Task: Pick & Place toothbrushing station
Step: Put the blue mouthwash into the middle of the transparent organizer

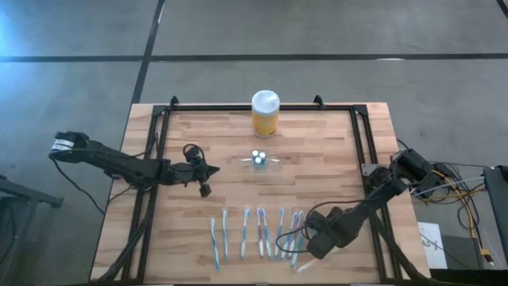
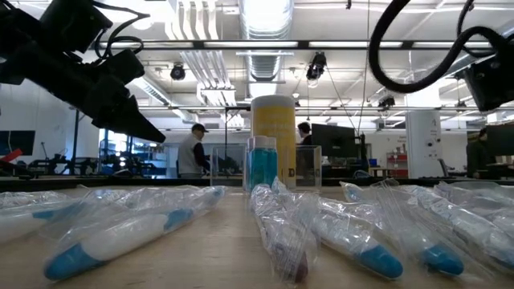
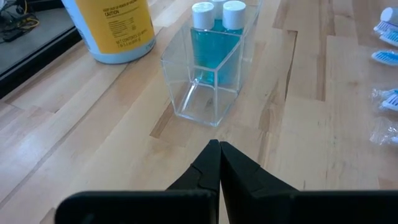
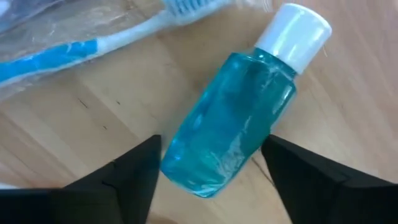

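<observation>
The toothbrushing station is a small clear plastic holder standing on the table's middle, with three blue bottles upright in it; it also shows in the left wrist view and the low view. My left gripper is shut and empty, above the table to the holder's left. My right gripper is open at the near right, its fingers on either side of a blue bottle with a white cap that lies on its side on the table. My right gripper comes from above with its fingers close on either side of the bottle's lower body, across the bottle. I cannot tell whether they touch it. The bottle lies on the table.
A yellow jar with a white lid stands at the table's far edge behind the holder. Several bagged toothbrushes lie in a row near the front edge, beside my right gripper. Black frame rails run along the left and right sides.
</observation>
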Action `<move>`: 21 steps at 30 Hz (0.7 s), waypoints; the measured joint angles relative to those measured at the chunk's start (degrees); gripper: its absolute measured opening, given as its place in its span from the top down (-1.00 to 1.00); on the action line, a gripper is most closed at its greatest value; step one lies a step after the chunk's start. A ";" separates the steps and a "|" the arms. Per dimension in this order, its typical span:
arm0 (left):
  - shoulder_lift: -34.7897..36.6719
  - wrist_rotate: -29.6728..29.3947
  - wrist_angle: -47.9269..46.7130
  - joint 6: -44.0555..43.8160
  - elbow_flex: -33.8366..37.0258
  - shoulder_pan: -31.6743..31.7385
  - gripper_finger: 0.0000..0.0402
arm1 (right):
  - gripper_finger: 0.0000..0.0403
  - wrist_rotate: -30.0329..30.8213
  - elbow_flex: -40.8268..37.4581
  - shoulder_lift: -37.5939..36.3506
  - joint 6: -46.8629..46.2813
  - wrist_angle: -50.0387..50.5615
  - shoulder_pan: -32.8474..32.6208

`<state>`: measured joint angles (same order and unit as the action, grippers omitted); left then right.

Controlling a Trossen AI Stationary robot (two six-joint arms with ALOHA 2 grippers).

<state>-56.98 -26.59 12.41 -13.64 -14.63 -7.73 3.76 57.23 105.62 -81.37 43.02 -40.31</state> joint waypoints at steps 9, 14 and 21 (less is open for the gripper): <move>0.01 0.01 -0.02 -0.34 0.00 0.00 0.96 | 0.33 3.34 -0.12 -1.01 3.13 -0.08 -0.02; 0.01 0.00 -0.02 -0.36 0.00 0.01 0.96 | 0.48 6.08 -0.21 -1.05 3.99 0.73 0.20; 0.01 0.00 -0.02 -0.42 0.00 0.00 0.96 | 0.51 8.82 -0.38 -1.18 4.19 0.63 0.07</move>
<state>-56.97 -26.59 12.38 -14.06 -14.63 -7.73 12.58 56.85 104.44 -77.18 43.65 -40.24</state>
